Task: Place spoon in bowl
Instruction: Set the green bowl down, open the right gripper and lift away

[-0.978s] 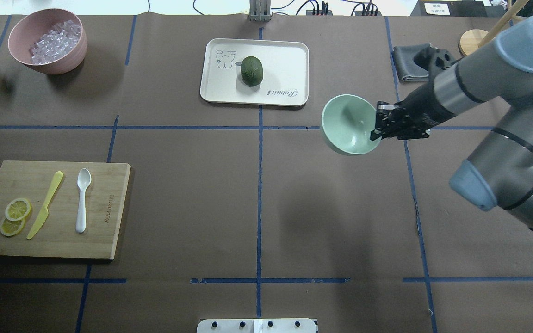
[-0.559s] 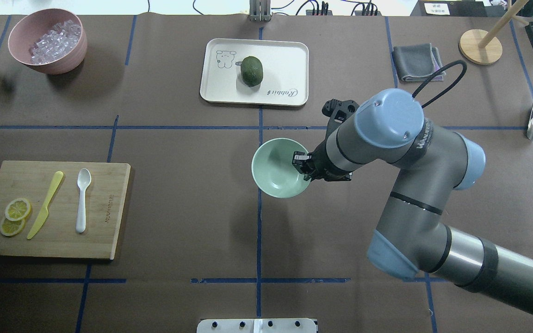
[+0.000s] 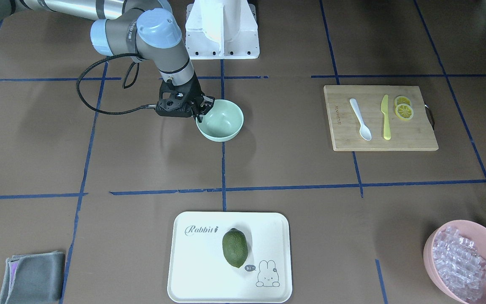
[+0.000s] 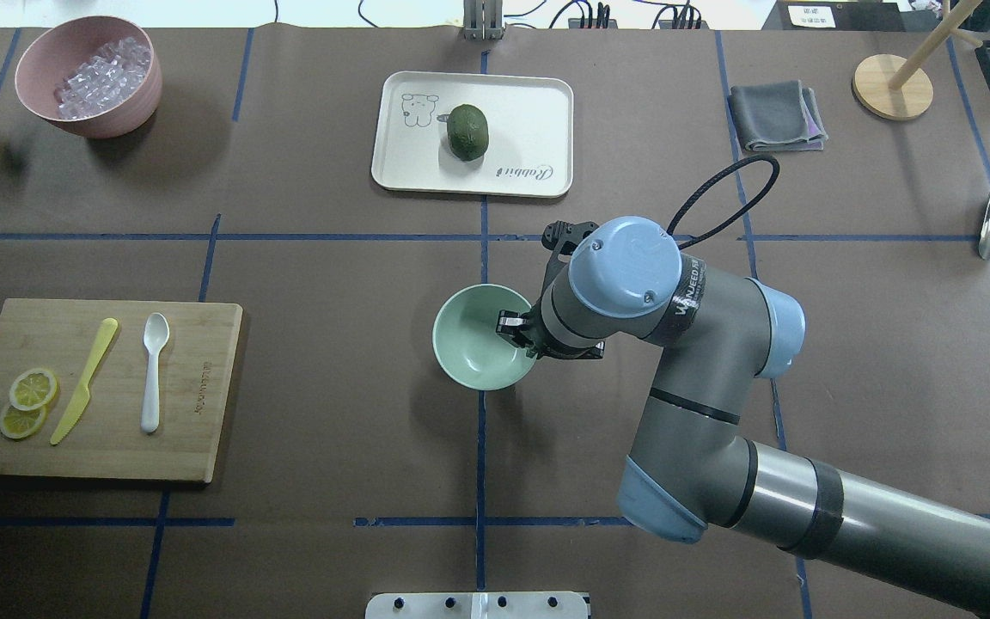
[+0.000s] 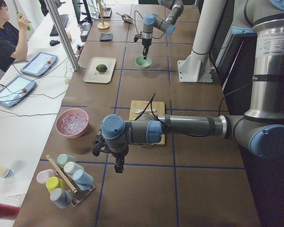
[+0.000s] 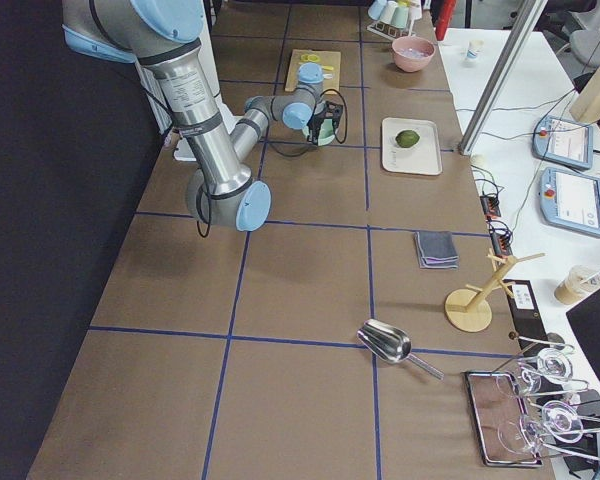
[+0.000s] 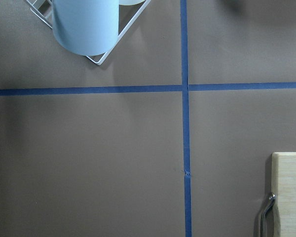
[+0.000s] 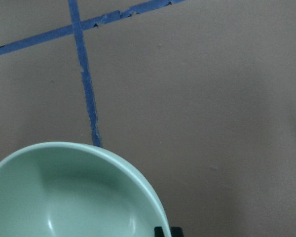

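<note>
Bowl has moved from the upper right to frame centre in the overhead view, so it's now nearer the spoon. The spoon lies untouched on the cutting board at lower left. Right gripper is nearly closed, pinching the bowl's rim. Left gripper: can't tell its opening.

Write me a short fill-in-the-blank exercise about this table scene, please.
The right gripper holds the bowl by its ____.
The knife beside the spoon is coloured ____.
The spoon lies on the board, so the bowl is ____.
Missing words: rim; yellow; empty.
</note>
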